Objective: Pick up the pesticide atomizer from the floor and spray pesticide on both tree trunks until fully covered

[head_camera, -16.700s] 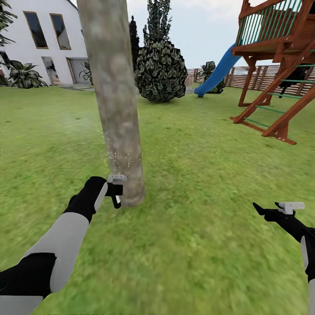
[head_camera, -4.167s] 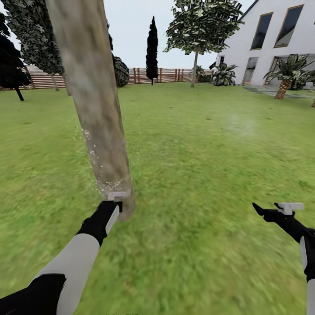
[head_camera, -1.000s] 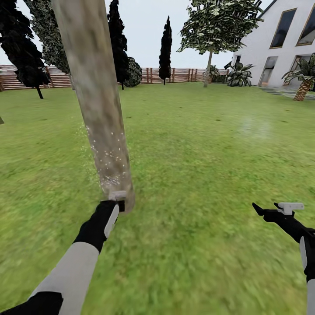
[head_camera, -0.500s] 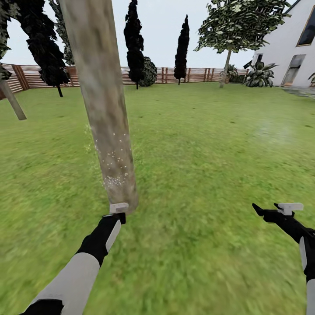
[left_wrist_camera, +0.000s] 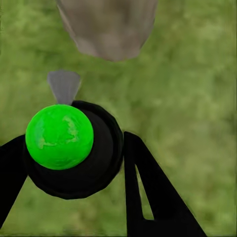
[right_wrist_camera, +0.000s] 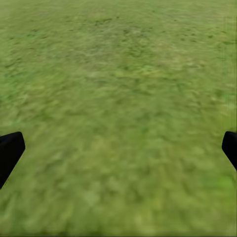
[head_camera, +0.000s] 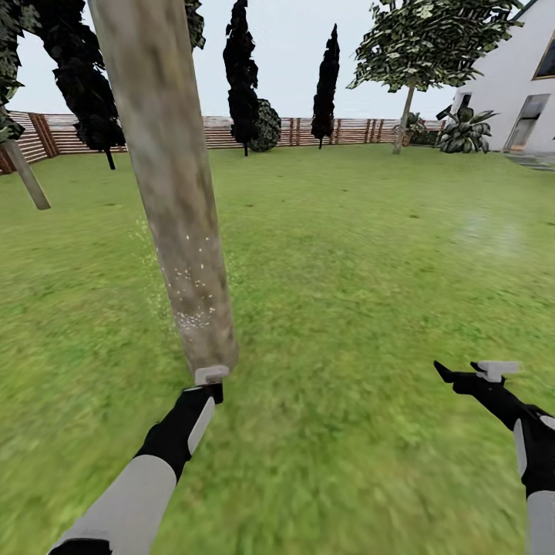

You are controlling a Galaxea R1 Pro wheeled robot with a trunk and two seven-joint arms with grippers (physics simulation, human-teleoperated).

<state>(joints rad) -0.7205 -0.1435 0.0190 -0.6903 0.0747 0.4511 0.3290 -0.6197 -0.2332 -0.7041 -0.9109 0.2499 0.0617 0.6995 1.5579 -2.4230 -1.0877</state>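
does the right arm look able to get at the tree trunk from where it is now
Probably not without a big move. The right gripper hangs open over bare lawn, far across from the tree trunk. Nothing stands between them, but the left gripper with the pesticide atomizer already sits at the trunk's base.

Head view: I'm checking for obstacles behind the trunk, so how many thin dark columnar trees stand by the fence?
2: one columnar tree right of the tree trunk, another further right. More may be hidden.

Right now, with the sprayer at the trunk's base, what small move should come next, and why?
Probably raise the left gripper with the pesticide atomizer up the tree trunk: white pesticide specks dot only its lower part; higher up looks bare.
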